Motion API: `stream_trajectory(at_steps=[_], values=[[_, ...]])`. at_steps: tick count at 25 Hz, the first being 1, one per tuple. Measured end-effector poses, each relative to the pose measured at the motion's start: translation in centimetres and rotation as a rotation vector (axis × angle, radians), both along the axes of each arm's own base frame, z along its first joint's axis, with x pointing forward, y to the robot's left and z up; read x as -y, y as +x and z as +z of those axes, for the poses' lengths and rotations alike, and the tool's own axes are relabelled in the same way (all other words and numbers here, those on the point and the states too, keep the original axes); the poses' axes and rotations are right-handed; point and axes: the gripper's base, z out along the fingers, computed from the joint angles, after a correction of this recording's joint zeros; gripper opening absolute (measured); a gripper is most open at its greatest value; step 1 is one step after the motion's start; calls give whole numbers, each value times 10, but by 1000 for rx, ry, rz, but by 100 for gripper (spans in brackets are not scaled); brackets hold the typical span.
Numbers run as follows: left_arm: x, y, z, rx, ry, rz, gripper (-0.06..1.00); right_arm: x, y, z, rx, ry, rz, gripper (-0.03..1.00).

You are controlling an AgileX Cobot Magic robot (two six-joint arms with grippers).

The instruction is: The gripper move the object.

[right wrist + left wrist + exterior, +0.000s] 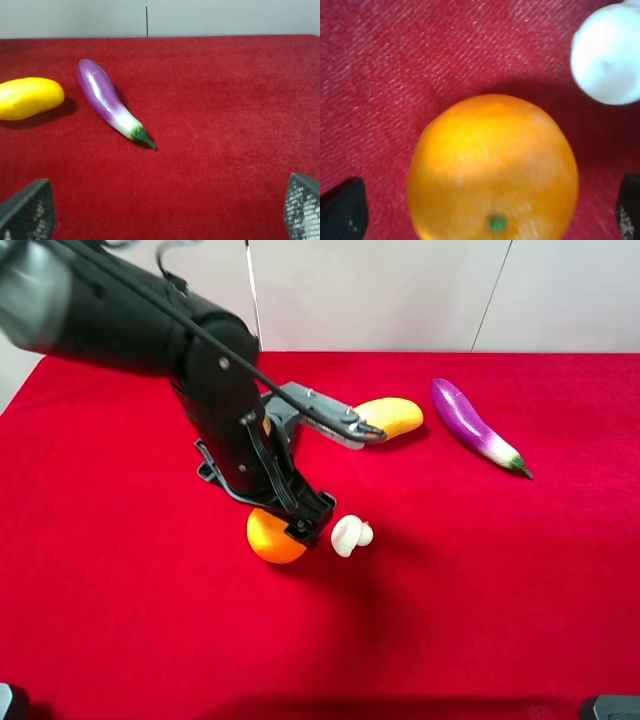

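Just left of centre in the high view, the orange [270,540] sits directly under the left gripper [296,522], its fingers spread clear on either side, with the white mushroom [351,534] just beside on the right.

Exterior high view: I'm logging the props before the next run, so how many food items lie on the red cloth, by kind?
Orange: 1
Mushroom: 1
Mango: 1
Eggplant: 1
Total: 4
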Motion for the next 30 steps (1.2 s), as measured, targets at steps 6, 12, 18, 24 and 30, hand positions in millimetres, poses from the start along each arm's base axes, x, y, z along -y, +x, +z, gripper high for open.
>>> stream_trajectory(at_steps=[6, 12, 18, 24, 30], values=[[-7, -6, 36, 49, -58, -2, 99, 0, 0, 0, 0, 0, 0, 69], [-16, -14, 75, 128, -143, -5, 99, 0, 0, 0, 0, 0, 0, 69], [-32, -26, 114, 227, -201, -25, 99, 0, 0, 0, 0, 0, 0, 69], [-58, -46, 151, 283, -222, -38, 99, 0, 0, 0, 0, 0, 0, 69], [-88, -68, 173, 295, -166, -49, 99, 0, 0, 0, -1, 0, 0, 69]])
